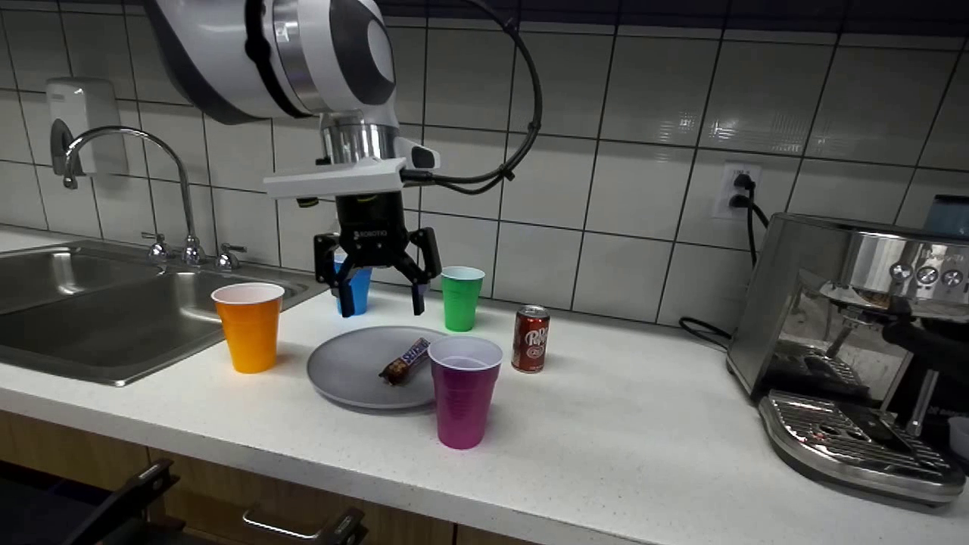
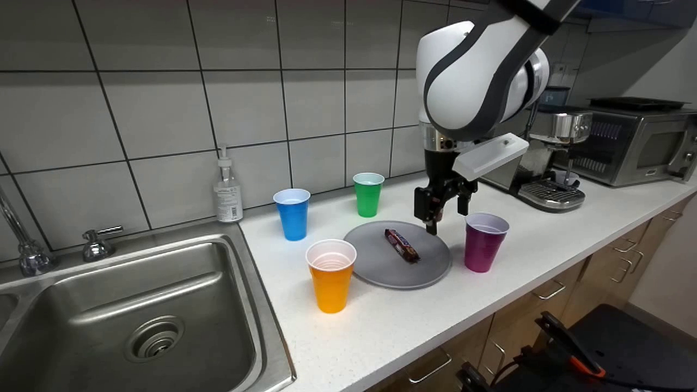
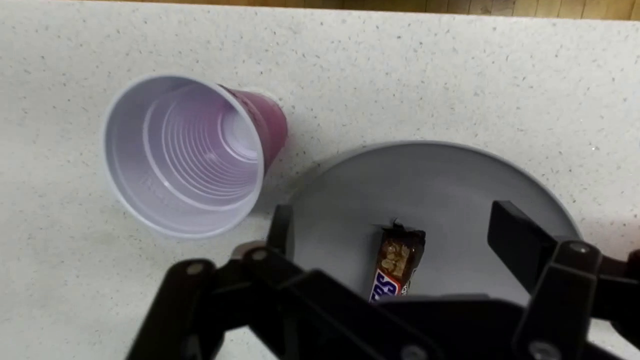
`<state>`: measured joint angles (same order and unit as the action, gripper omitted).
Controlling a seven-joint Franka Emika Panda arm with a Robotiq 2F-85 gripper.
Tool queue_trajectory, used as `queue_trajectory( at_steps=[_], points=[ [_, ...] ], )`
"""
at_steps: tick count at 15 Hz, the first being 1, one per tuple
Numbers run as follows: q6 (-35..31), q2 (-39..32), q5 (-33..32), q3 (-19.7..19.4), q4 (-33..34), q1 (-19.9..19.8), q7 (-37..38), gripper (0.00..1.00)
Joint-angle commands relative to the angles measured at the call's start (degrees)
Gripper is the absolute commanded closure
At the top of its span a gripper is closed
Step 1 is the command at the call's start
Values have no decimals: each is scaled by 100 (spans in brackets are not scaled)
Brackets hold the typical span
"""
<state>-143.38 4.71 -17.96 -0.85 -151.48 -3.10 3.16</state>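
Two fingers [image 3: 520, 242] of the end effector [image 1: 383, 312] were spread, released, near the grey plate [image 2: 381, 261], on which the candy bar [image 3: 396, 260] was laid, its lower end hidden in the wrist view. Behind, the blue cup [image 1: 361, 291] was partly covered by a finger in an exterior view, where the coffee machine [image 1: 855, 348] was cropped.

Downward jaws, wide apart
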Motion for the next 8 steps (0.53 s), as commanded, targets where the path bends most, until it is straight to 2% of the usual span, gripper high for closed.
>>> queue_trajectory(
  at_steps=[1, 3, 5, 6, 8],
  points=[
    [-250, -639, 122, -32, 409, 15, 84, 0],
    [-331, -921, 145, -41, 586, 45, 126, 0],
    [-139, -1073, 296, -30, 743, 90, 53, 0],
    [-264, -837, 162, -71, 477, 80, 11, 0],
    [-262, -1004, 237, -76, 593, 107, 8, 0]
  ],
)
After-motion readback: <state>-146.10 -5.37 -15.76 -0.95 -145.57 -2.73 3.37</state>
